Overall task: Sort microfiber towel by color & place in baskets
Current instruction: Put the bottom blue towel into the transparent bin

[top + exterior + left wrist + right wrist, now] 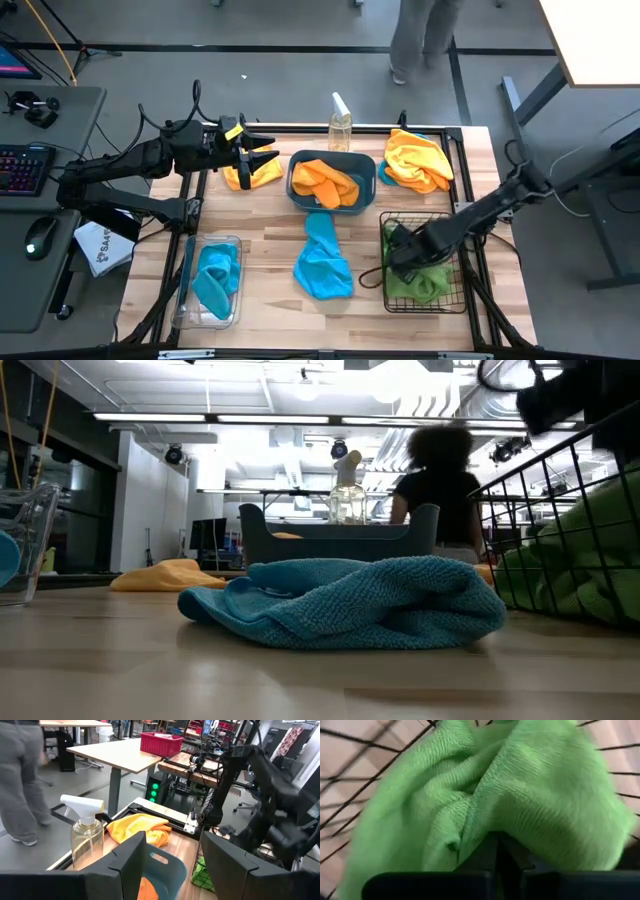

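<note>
The right gripper was down inside the black wire-mesh basket, its fingers pinched together on a lime green towel. The looped microfiber could likely snag on the mesh wires when let go, or lift back out with the fingers.

The left gripper hovered with fingers apart above an orange-yellow towel beside the teal plastic tub (which already held orange cloth). A sky blue towel lay crumpled mid-table, another sat in the clear rectangular bin, and a second orange-yellow towel lay heaped at the far corner.
</note>
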